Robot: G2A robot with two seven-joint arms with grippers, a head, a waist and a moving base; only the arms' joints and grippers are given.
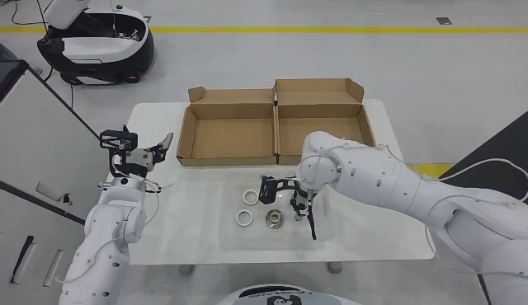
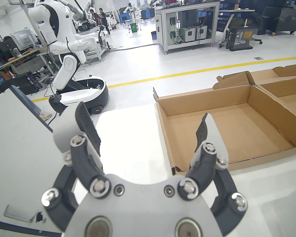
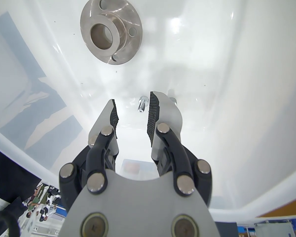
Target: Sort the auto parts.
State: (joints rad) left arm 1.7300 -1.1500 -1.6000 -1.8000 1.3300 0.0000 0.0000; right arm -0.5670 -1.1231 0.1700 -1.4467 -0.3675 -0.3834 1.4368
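Auto parts all lie in a clear, whitish plastic tray on the near middle of the white tabletop, and I see none sorted: a white plastic ring, a second white ring just nearer, a round silver metal flange to their right, and a small silver bolt. The left brown cardboard box and the right brown cardboard box on the far side look empty. My right gripper hangs over the bolt, fingers apart either side of it, not clamped. My left gripper hovers at the tabletop's left edge, fingers apart, holding nothing. I judge the whole sort remains.

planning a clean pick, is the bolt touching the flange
Apart. The right wrist view shows bare tray floor between the bolt and the flange.
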